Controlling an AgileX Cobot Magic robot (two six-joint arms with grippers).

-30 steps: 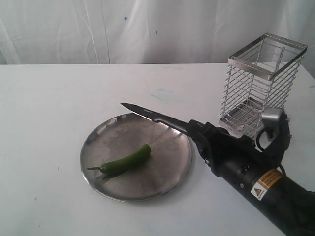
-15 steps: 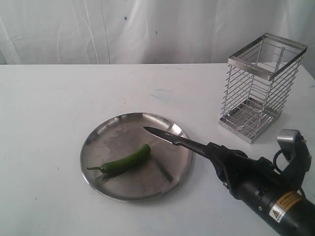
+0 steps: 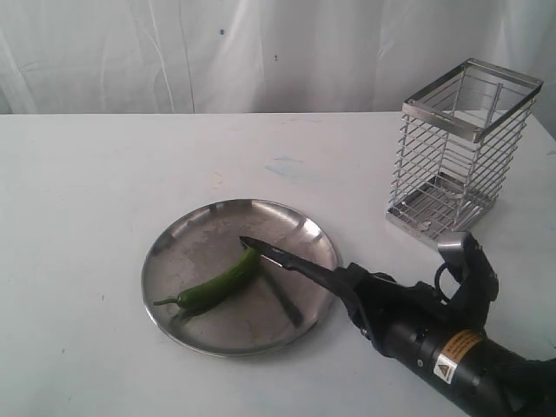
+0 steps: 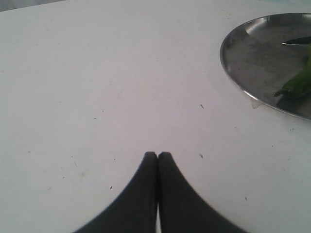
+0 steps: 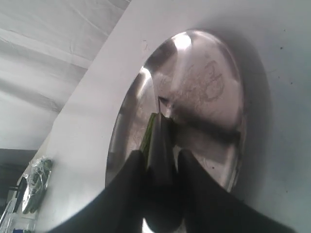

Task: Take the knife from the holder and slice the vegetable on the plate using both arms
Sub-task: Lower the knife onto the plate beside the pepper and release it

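The round steel plate sits at the table's middle with the green chili pepper lying on it. My right gripper is shut on the handle of the black knife. The blade reaches over the plate, its tip touching the pepper's thick end. In the right wrist view the knife runs out between the fingers toward the plate, the pepper beside it. My left gripper is shut and empty over bare table, beside the plate, with the pepper's stem end at the frame edge. The wire holder stands empty at the back right.
A white cloth backdrop hangs behind the white table. The left arm does not show in the exterior view. Dark clutter lies beyond the table edge in the right wrist view.
The right arm swung the knife from above the plate's far rim toward the front, then pushed it left and lower until the blade tip met the pepper. The pepper has barely shifted.
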